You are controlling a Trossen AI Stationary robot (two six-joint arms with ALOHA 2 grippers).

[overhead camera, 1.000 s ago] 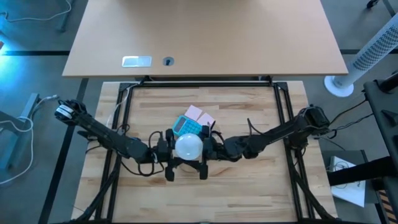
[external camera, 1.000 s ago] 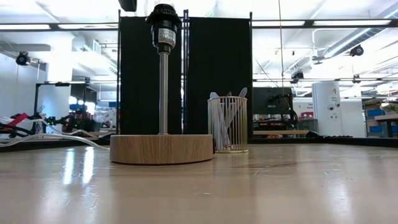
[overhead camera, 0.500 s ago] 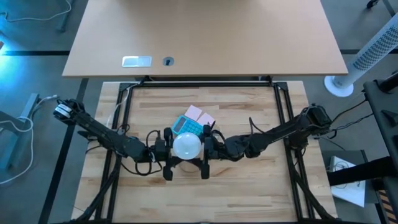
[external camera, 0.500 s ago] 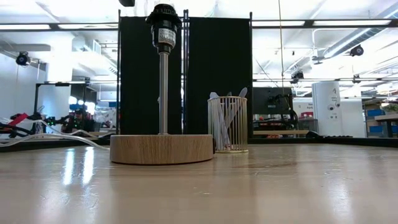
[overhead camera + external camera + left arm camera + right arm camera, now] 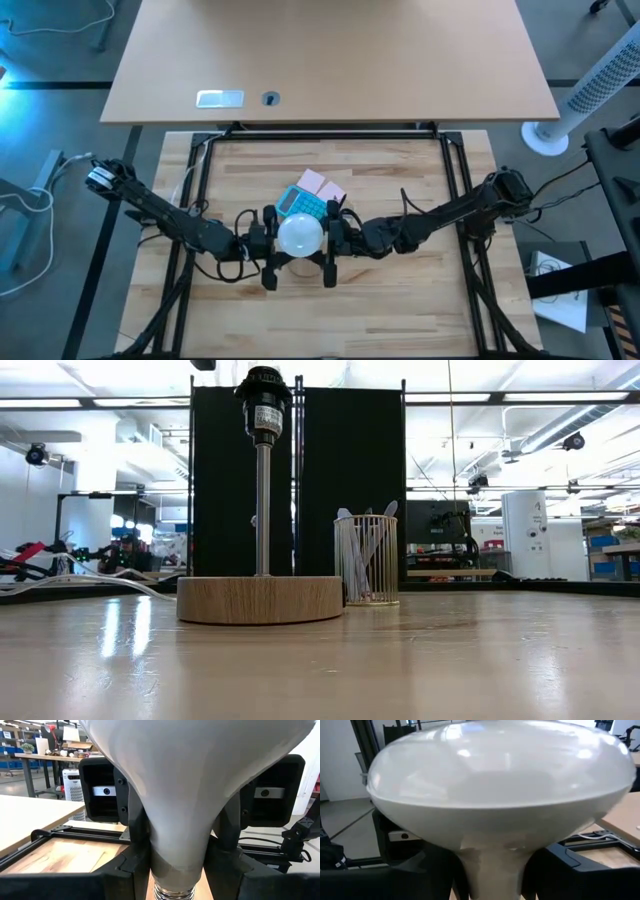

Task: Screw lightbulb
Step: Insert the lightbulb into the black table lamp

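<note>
Both arms meet at table centre. The lightbulb (image 5: 301,236) sits upright between my two grippers, globe up, screw base down, above the wooden lamp base (image 5: 260,599), whose black socket (image 5: 264,405) on its thin pole shows in the low view. The bulb does not show in that view, so I cannot tell whether the threads have met the socket.

Left gripper (image 5: 268,249): jaws closed in on the bulb's narrow neck, dark fingers (image 5: 131,870) pressed against either side just above the metal thread. Right gripper (image 5: 331,247): comes in from the opposite side, fingers flanking the same neck under the globe; contact looks likely, but I cannot tell whether they pinch it or only stand beside it.

Handling, my judgement: light, hollow, thin glass. Fragile; a hard squeeze could crack it. Frosted surface smooth and probably slippery, so the pads may skid when I twist. Best hold is where I have it, low on the taper near the collar, the stiffest part and close to the turning axis. Keep it plumb or the thread may cross.

Containers: wire mesh cup (image 5: 366,559) stands just beside the lamp base, holding several pale flat sticks whose ends poke above the rim; what they are I cannot make out. Blue calculator (image 5: 302,201) and pink notes (image 5: 322,186) lie just behind the bulb
</note>
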